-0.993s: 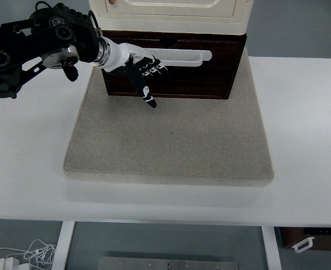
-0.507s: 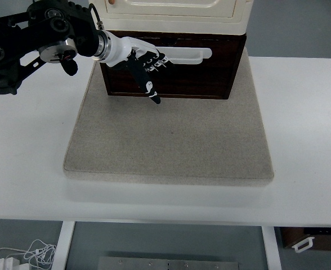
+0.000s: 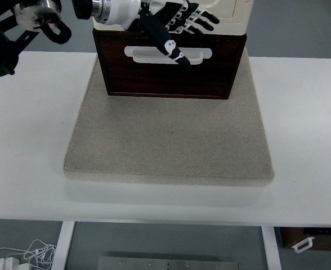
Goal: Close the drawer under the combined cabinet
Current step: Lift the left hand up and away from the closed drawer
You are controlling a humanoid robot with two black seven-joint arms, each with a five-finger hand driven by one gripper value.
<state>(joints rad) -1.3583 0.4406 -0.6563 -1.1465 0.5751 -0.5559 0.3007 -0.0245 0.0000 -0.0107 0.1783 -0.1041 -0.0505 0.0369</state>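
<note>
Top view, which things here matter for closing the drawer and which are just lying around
Part of the job:
dark wooden drawer
white handle
cream cabinet above it
left hand

Just lying about:
grey mat
white table
cables on the floor

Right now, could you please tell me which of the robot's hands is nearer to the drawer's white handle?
The left hand. It sits just above the white handle, one dark finger reaching down over it. The right hand is not in view at all.
</note>
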